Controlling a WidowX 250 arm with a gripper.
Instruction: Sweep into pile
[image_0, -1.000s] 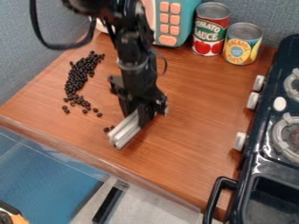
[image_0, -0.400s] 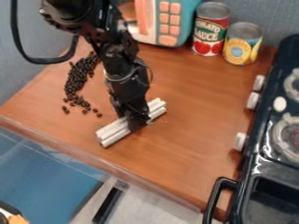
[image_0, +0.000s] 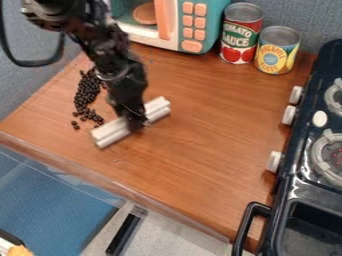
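Several dark beans (image_0: 86, 94) could slip round near-left end of white bar (image_0: 115, 130), pinched mid-length in hand (image_0: 137, 123), if pushed at this slant.

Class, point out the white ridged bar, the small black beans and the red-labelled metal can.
White ridged bar (image_0: 107, 131), camera view: its end nearer the beans.
Small black beans (image_0: 85, 93), camera view: middle of the heap.
Red-labelled metal can (image_0: 240, 34), camera view: front of its label.

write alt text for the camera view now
A black robot gripper holds a ridged white bar against a wooden counter, beside a loose pile of small dark beans; a toy microwave, two cans and a toy stove surround it.
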